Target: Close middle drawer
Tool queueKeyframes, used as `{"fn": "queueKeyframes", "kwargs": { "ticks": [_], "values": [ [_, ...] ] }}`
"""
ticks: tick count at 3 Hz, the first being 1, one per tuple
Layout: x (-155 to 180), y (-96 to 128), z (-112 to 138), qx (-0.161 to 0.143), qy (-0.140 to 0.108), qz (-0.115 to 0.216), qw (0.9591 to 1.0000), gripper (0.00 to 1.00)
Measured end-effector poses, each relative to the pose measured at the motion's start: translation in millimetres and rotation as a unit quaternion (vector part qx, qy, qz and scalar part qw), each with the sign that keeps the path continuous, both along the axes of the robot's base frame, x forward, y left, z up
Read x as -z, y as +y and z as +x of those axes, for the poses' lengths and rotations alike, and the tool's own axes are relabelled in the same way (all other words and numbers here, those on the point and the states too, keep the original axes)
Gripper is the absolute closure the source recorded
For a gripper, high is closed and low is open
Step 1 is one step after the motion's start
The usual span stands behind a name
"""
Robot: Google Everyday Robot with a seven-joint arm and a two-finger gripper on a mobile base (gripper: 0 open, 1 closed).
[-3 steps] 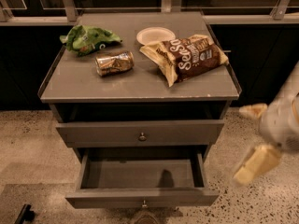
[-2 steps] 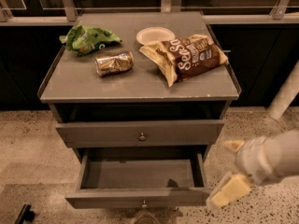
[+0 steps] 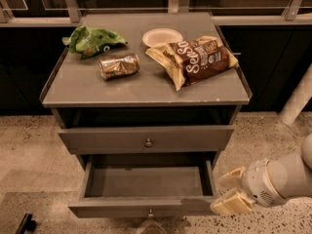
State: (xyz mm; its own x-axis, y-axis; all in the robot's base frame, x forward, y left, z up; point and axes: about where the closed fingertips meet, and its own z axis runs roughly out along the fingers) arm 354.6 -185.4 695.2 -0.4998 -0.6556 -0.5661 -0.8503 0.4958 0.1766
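The middle drawer [image 3: 146, 182] is grey, wide and shallow, and it stands pulled far out and empty. Its low front panel [image 3: 122, 207] carries a small round knob [image 3: 150, 212]. Above it the taller-fronted top drawer [image 3: 107, 140] is pushed in. My gripper [image 3: 229, 191] is at the lower right, just beside the open drawer's right front corner. Its two cream fingers [image 3: 232, 177] are spread apart and hold nothing. The lowest drawer is out of view.
On the cabinet top [image 3: 146, 89] lie a green bag [image 3: 91, 40], a crushed can [image 3: 119, 66], a white bowl [image 3: 161, 35] and a brown chip bag [image 3: 195, 58]. Speckled floor [image 3: 29, 150] surrounds the cabinet. A white post [image 3: 298, 101] stands at the right.
My gripper has moved left and down from the right side, ending close to the open drawer's right front corner. The drawer has not moved.
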Motion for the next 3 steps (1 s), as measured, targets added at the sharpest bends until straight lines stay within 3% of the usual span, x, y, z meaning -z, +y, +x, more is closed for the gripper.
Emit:
{"fn": "queueKeyframes", "kwargs": {
  "ticks": [1, 2, 3],
  "values": [
    [10.2, 2.8, -1.2, 0.008, -0.001, 0.000, 1.0000, 0.65],
    [57.7, 2.3, -9.1, 0.058, 0.022, 0.039, 0.9973, 0.88],
    [126.5, -3.0, -10.4, 0.122, 0.041, 0.093, 0.9874, 1.00]
  ]
}}
